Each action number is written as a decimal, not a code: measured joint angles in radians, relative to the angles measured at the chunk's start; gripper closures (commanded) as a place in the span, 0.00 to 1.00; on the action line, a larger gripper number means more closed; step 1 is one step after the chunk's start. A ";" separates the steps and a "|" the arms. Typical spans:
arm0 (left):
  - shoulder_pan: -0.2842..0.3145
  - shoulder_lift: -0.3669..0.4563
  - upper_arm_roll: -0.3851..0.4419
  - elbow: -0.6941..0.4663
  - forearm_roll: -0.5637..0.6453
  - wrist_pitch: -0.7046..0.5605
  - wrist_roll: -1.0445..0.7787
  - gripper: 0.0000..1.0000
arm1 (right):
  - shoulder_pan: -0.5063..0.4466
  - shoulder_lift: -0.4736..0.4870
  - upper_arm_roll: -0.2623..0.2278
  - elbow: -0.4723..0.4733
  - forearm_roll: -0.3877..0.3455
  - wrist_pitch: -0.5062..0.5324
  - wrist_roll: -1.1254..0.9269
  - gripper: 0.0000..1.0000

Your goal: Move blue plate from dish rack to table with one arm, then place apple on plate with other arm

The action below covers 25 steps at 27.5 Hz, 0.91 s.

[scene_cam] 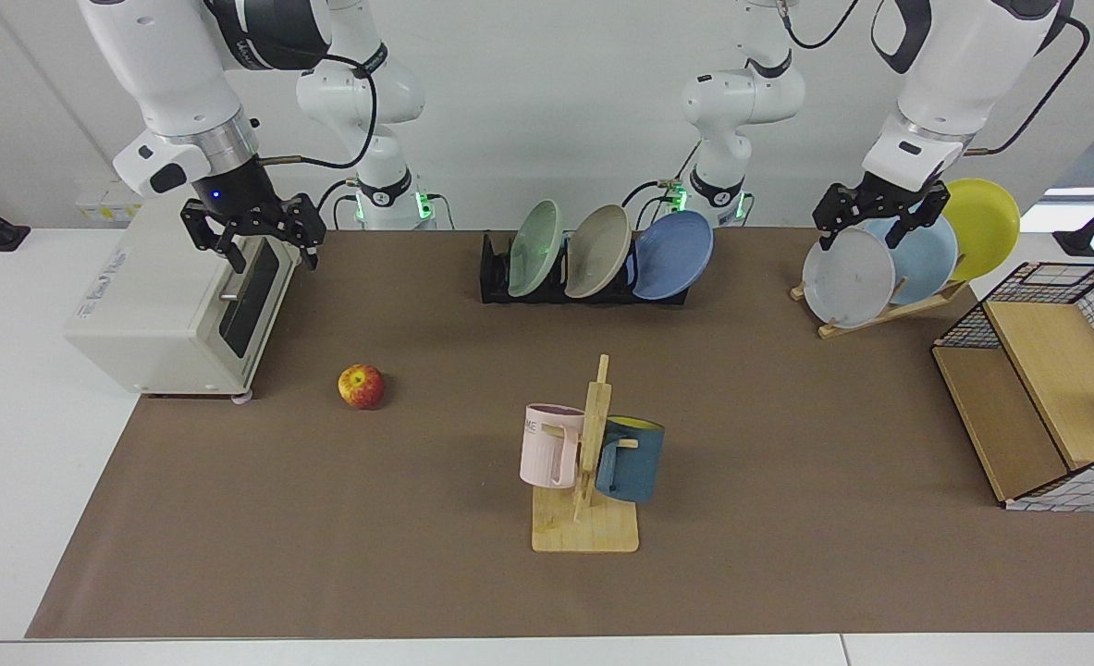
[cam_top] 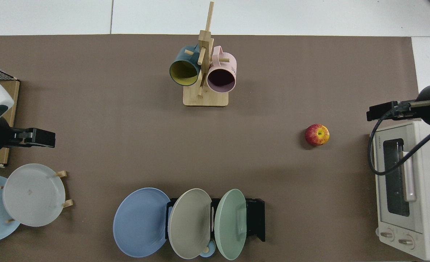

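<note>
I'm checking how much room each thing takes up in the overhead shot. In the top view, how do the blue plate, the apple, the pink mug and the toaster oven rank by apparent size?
Largest to smallest, top view:
1. toaster oven, partly cut off by the frame
2. blue plate, tilted in the dish rack
3. pink mug, nearer the camera on its stand
4. apple

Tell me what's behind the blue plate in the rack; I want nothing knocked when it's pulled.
Right behind the blue plate in the rack leans a beige plate, then a green plate. A small blue thing peeks out under them; the rest is covered.
</note>
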 measured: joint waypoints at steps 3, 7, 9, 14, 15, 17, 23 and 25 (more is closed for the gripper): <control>0.000 0.000 0.000 0.000 0.000 0.000 0.000 0.00 | 0.000 0.000 0.000 0.000 0.000 0.000 0.000 0.00; 0.000 0.000 0.000 -0.001 0.000 -0.001 0.000 0.00 | 0.000 0.000 0.000 0.000 0.000 0.000 0.000 0.00; 0.000 0.000 0.000 -0.001 0.000 -0.001 0.000 0.00 | 0.000 0.000 0.000 0.000 0.000 0.000 0.000 0.00; 0.000 0.000 0.000 -0.002 0.000 -0.001 0.000 0.00 | 0.000 0.000 0.000 0.000 0.000 0.000 0.000 0.00; 0.000 0.000 0.000 -0.002 -0.001 -0.001 0.000 0.00 | 0.000 0.000 0.000 0.000 0.000 0.000 0.000 0.00; 0.000 0.000 0.000 -0.002 -0.001 -0.001 -0.001 0.00 | 0.000 0.000 0.000 0.000 0.000 0.000 0.000 0.00; 0.001 0.000 0.005 -0.003 0.008 -0.001 -0.011 0.00 | 0.000 0.000 0.000 0.000 0.000 0.000 0.000 0.00; 0.001 -0.001 0.003 -0.004 0.039 0.000 -0.014 0.00 | 0.000 0.000 0.000 0.000 0.000 0.000 0.000 0.00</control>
